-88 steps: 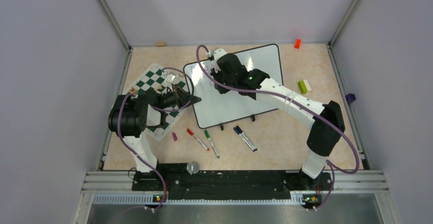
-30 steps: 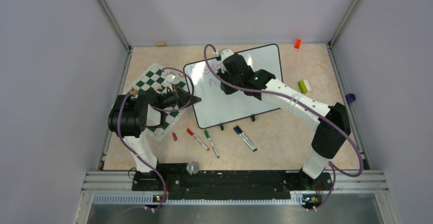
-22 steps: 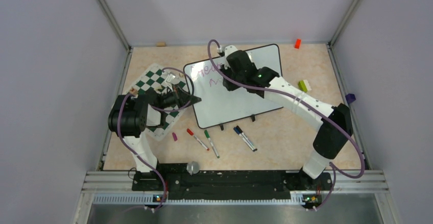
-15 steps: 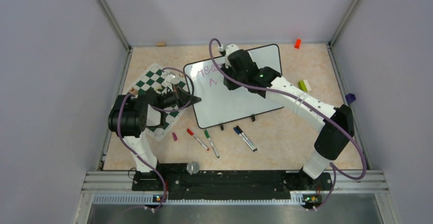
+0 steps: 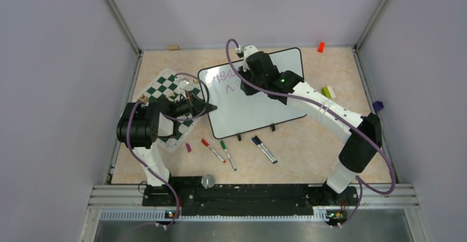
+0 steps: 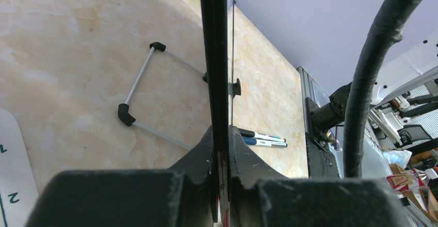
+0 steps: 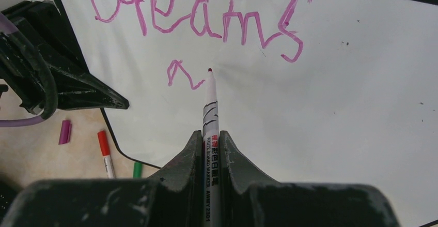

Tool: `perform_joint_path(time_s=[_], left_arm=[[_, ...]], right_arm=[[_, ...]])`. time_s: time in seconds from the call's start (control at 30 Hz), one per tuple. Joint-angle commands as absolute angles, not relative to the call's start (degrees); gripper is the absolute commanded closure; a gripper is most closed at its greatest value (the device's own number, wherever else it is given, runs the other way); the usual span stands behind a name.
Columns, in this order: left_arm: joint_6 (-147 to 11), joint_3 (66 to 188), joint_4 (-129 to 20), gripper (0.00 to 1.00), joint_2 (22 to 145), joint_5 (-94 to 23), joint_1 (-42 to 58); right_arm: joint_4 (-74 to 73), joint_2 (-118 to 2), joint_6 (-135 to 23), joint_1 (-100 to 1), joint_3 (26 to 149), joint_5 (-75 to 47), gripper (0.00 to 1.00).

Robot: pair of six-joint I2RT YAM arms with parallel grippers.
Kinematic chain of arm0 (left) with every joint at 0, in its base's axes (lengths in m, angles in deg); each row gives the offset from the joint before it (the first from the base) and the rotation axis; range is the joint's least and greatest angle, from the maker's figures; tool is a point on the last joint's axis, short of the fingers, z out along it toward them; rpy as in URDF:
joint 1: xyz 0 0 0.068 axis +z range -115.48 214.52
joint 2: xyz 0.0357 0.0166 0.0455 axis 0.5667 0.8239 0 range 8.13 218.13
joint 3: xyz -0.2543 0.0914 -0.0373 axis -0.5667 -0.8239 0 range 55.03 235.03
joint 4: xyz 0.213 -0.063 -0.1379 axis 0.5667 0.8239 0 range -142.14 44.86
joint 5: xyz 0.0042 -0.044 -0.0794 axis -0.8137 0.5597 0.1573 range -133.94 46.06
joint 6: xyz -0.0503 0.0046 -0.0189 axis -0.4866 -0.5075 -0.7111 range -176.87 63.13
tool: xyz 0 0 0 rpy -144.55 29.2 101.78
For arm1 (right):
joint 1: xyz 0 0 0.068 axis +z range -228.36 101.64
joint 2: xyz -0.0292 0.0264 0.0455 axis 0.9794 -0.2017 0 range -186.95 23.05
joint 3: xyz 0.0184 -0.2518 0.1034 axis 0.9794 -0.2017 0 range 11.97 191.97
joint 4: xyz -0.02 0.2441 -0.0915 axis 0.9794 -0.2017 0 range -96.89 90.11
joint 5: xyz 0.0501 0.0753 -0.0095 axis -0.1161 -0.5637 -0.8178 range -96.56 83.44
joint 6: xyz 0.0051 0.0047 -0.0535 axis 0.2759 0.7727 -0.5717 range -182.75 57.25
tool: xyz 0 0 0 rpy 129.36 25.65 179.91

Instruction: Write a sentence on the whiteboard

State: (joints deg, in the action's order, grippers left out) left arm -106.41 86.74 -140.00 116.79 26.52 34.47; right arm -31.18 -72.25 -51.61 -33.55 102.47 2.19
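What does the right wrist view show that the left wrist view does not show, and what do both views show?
Only the right wrist view shows the purple-pink handwritten sentence, beginning "Dreams", and the right gripper, its jaws shut on a white whiteboard marker whose tip points at the large glossy white whiteboard. Only the left wrist view shows the thin grey wire stand beside the whiteboard's edge and two dark-capped markers lying flat. Both show the whiteboard and the left gripper, its jaws shut on the black-framed edge.

glossy white rectangular whiteboard with thin black frame, purple-pink handwritten marker lettering, green-and-white checkered mat, white-barrelled marker with dark red tip, beige marbled tabletop
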Motion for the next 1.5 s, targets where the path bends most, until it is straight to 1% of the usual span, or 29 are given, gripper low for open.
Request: perform_joint_path(time_s=[0.0, 0.87, 1.17, 1.47], left_arm=[[-101.93, 85.54, -144.96, 1.0, 116.42, 31.47, 34.17], [-102.29, 85.86, -144.96, 1.0, 116.82, 31.52, 34.17], [-102.15, 85.91, -144.91, 1.0, 116.82, 31.6, 34.16], [-102.18, 86.04, -144.89, 1.0, 116.77, 31.76, 34.15]], right_arm=[[-29.41, -72.45, -51.32, -33.98, 106.22, 1.85, 1.0], [-30.74, -72.72, -51.51, -33.89, 102.74, 1.32, 1.0], [-30.66, -74.22, -51.21, -33.84, 103.46, 1.27, 1.0], [-32.38, -73.96, -49.88, -33.89, 103.35, 5.41, 1.0]])
